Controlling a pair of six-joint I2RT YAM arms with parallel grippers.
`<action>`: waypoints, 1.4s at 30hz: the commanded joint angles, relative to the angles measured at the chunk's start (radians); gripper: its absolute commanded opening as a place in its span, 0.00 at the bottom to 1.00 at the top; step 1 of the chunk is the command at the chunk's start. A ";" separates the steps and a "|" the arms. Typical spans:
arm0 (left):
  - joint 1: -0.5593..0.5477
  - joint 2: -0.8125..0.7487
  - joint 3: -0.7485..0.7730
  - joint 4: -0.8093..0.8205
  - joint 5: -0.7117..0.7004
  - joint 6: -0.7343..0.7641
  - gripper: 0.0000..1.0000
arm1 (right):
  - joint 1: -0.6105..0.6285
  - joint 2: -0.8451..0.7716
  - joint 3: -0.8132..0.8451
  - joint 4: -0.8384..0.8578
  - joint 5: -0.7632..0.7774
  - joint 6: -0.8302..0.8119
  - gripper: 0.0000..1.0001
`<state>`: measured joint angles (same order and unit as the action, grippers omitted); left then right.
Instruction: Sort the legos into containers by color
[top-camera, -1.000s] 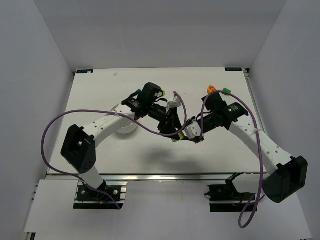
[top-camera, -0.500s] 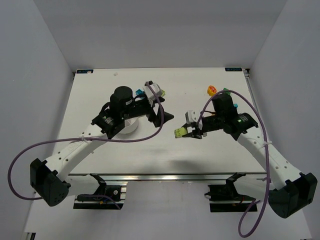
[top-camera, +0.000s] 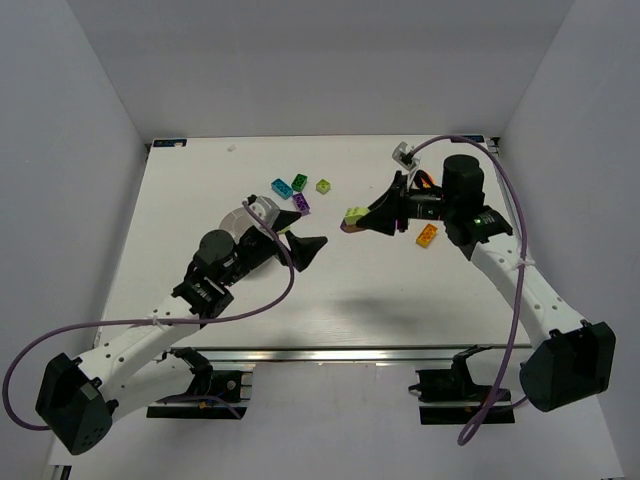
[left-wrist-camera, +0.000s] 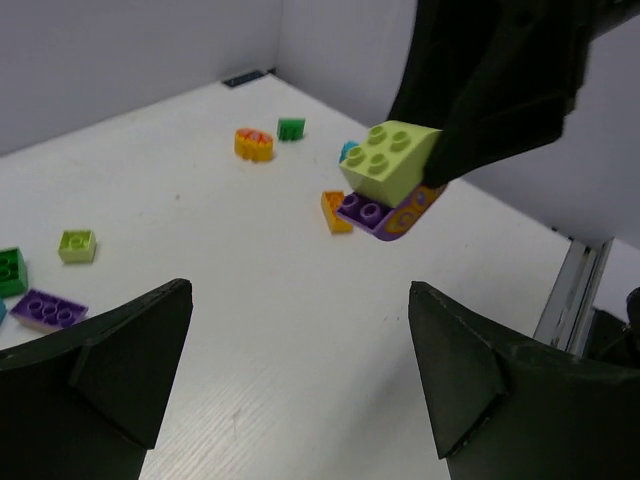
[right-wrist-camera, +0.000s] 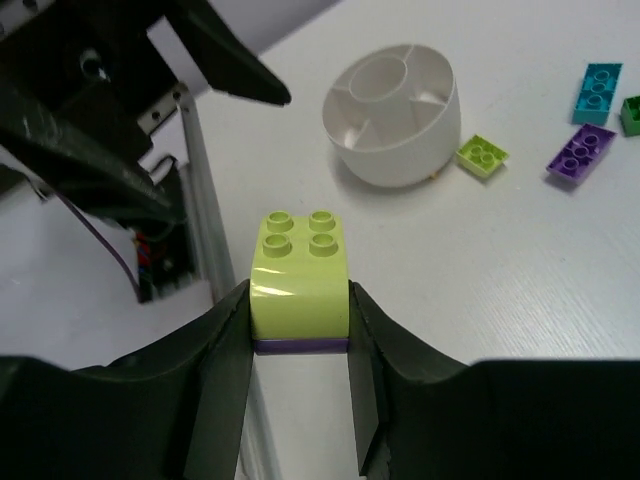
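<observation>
My right gripper (top-camera: 352, 222) is shut on a lime-yellow lego (right-wrist-camera: 300, 272) with a purple plate (left-wrist-camera: 386, 214) stuck beneath it, held in the air over the table's middle. Left of it, my left gripper (top-camera: 303, 246) stands open and holds nothing, its fingers (left-wrist-camera: 478, 378) wide apart above bare table. The white divided bowl (right-wrist-camera: 392, 116) sits behind my left arm, half hidden in the top view (top-camera: 231, 219). Loose legos lie behind it: cyan (top-camera: 281, 187), dark green (top-camera: 298, 182), lime (top-camera: 323, 186) and purple (top-camera: 301, 203). An orange lego (top-camera: 427, 235) lies under my right arm.
In the left wrist view, an orange round piece (left-wrist-camera: 253, 143), a green lego (left-wrist-camera: 291, 128) and a cyan one (left-wrist-camera: 348, 152) lie at the far right of the table. The table's metal front rail (left-wrist-camera: 570, 290) is well away from my left gripper.
The two grippers, together at mid-table a second ago, have parted. My left gripper opened wide and drew back to the left. My right gripper carried the lime and purple legos away, toward the back.
</observation>
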<state>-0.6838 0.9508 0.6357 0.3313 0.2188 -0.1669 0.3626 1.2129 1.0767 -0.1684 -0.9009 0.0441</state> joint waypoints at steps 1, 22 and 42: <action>-0.005 -0.020 -0.017 0.218 0.046 -0.033 0.98 | -0.034 0.033 0.051 0.275 -0.098 0.356 0.02; 0.004 0.140 0.133 0.419 0.129 -0.519 0.98 | -0.143 0.134 -0.146 1.553 -0.294 1.276 0.01; 0.004 0.264 0.202 0.431 0.197 -0.577 0.98 | -0.145 0.157 -0.136 1.584 -0.227 1.313 0.02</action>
<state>-0.6827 1.2156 0.7929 0.7380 0.4034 -0.7414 0.2115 1.3937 0.9325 1.2865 -1.1530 1.3548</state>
